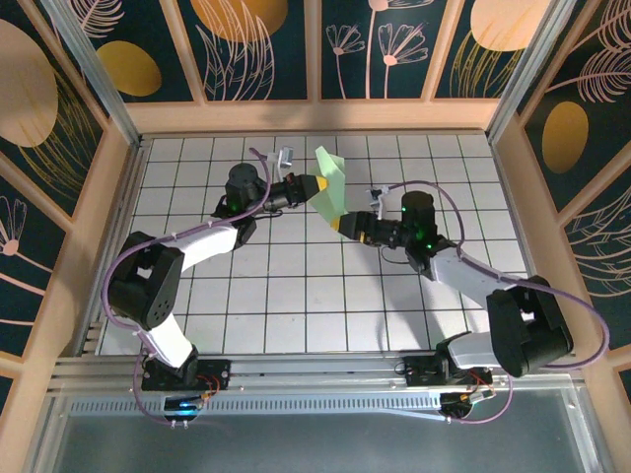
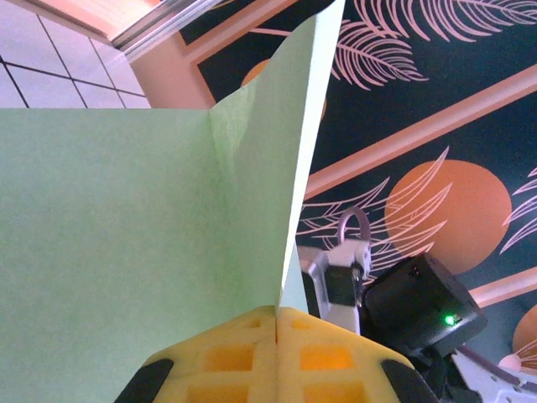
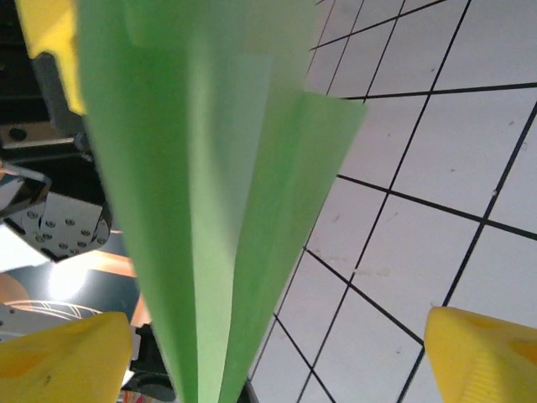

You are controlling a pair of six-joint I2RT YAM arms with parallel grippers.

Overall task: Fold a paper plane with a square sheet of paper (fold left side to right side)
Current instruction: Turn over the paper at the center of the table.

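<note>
Closest to the lens in the left wrist view, the left gripper has its two yellow fingers pressed flat together along the bottom edge of the frame, with the paper plane pinched in the seam between them. From that seam a broad pale-green panel spreads over the left half of the frame. A narrower flap rises from a crease and tapers to a point at the top centre.

In the right wrist view, the right gripper stands wide open, one yellow finger in the lower left corner and the other in the lower right. The paper plane hangs between them, nearer the left one, and neither finger touches it. Its long creases narrow toward the bottom of the frame.

From above, the paper plane is held up off the white grid table, just above the centre of the frame. The left gripper grips it from the left. The right gripper sits just below and to the right of it, at its lower end. Both arms reach in from the bottom corners of the frame.
</note>
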